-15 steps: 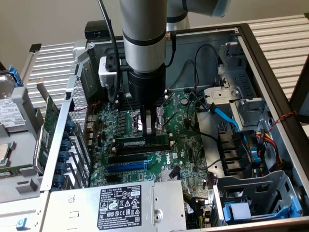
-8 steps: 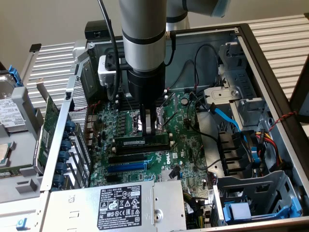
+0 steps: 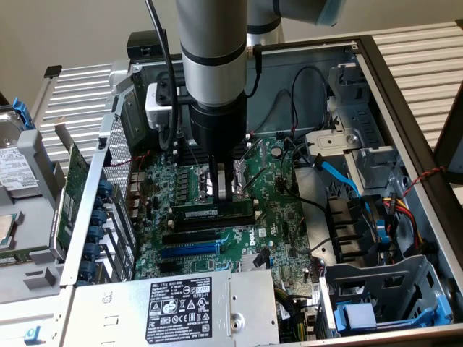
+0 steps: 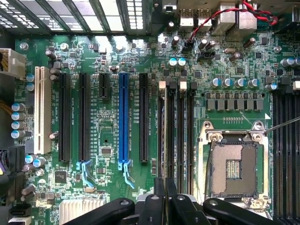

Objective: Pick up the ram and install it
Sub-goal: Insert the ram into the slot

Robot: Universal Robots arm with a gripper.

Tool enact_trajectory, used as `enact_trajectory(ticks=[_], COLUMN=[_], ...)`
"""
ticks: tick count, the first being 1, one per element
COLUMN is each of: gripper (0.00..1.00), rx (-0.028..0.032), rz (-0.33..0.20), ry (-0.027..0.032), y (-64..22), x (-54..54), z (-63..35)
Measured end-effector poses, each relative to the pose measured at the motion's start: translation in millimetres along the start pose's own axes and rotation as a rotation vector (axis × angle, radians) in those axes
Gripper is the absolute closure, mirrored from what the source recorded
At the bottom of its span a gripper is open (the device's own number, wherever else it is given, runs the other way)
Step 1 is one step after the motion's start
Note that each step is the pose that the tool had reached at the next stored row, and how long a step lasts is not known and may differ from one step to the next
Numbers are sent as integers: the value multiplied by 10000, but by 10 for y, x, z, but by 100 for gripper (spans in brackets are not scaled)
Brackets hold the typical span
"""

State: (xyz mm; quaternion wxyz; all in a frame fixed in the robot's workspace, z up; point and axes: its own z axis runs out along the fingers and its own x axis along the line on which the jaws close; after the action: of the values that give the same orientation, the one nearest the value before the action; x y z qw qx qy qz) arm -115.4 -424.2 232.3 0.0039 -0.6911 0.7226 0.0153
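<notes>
Pinching the ram (image 3: 194, 212) inside the open computer (image 3: 405, 108).
The claw (image 3: 226, 195) is clamped on its top edge; the ram stands on edge near the middle of the green board (image 3: 289, 217).

Arm (image 3: 211, 43): fat silver-grey cylinder, darker band ringing it, black wrist section below. White box (image 3: 158, 105) at its nine o'clock, exterior view; black cable (image 3: 160, 43) trailing down. Gripper (image 3: 225, 189): black fingers, black linkages (image 4: 112, 208), round pivot screws.
</notes>
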Motion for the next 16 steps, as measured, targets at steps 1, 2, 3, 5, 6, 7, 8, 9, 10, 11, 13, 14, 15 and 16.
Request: enact_trajectory(ticks=[1, 2, 3, 5, 6, 7, 8, 9, 10, 11, 13, 14, 15, 16], gripper=[87, 87, 87, 87, 87, 87, 87, 87, 87, 87, 87, 87, 87, 87], rx=[22, 40, 54, 64, 68, 73, 81, 89, 96, 103, 111, 119, 123, 124], rz=[-6, -12, -22, -38, -44, -48, -51, -51, -51, -52, -53, -53, -53, -52], ry=[-1, -2, -3, -2, -2, -2, -3, -3, -4, -4, -5, -5, -5, -4], y=[0, 0, 3, 11, 14, 14, 14, 14, 14, 15, 14, 15, 15, 15], x=[0, 0, 0, 0, 0, 0, 1, 1, 1, 1, 1, 1, 1, 1], z=[-1, -2, -2, -2, -2, -2, -2, -2, -2, -2, -1, -2, -1, -1])
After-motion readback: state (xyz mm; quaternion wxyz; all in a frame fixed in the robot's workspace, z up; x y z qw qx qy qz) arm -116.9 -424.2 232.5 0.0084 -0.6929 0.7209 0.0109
